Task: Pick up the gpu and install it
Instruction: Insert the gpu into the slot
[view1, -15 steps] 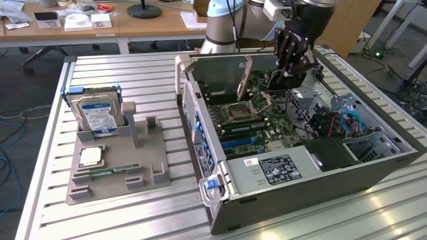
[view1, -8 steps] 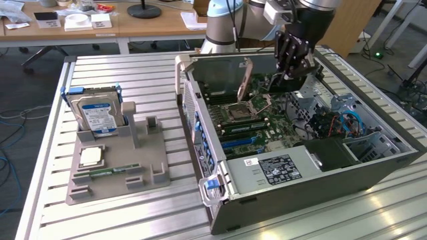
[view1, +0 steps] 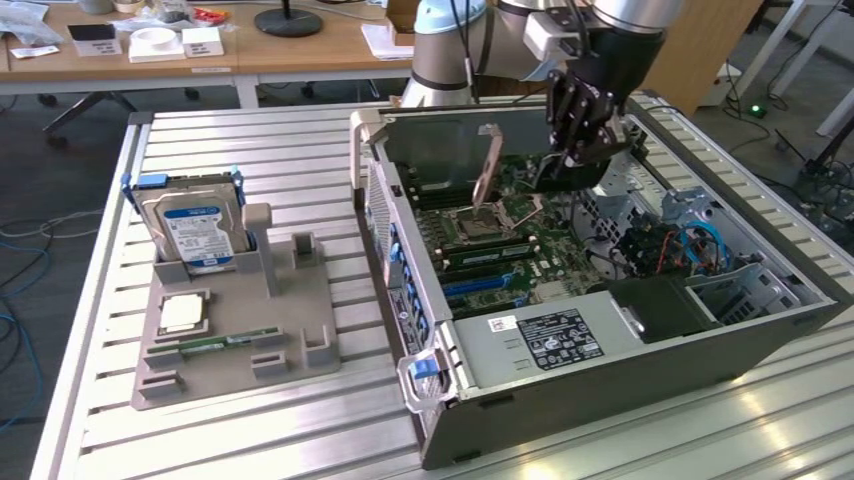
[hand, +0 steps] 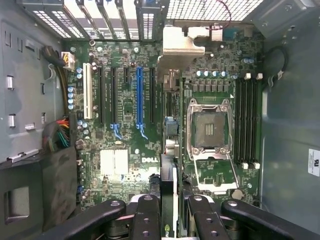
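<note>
The pincer (view1: 583, 150) hangs inside the open computer case (view1: 627, 400), which lies on its side on the slatted table (view1: 267, 440) so that the main board (view1: 494, 250) faces up and a card can be brought straight down onto it. The pincer is clenched on the gpu (view1: 555, 178). In the wrist view the dark fingers (hand: 145, 220) press on either side of the card (hand: 169, 187), which is seen edge-on, a thin dark strip running away from the camera to its silver bracket (hand: 182, 45) at the far end. Held upright like this (contact edge down, bracket toward the slotted back wall of the case), the card is turned the way a slot would take it. The gpu therefore sits right between the pincer's fingers and below them, above the board and apparently not yet seated. Its edge runs parallel to the row of long slots, between them and the processor socket (hand: 210, 127), and a little to the side of the blue slot (hand: 140, 95). Well apart from the case, toward the exterior view's left, a grey holder (view1: 234, 350) on the table keeps a hard drive (view1: 194, 232) standing on end, out of the arm's way.
</note>
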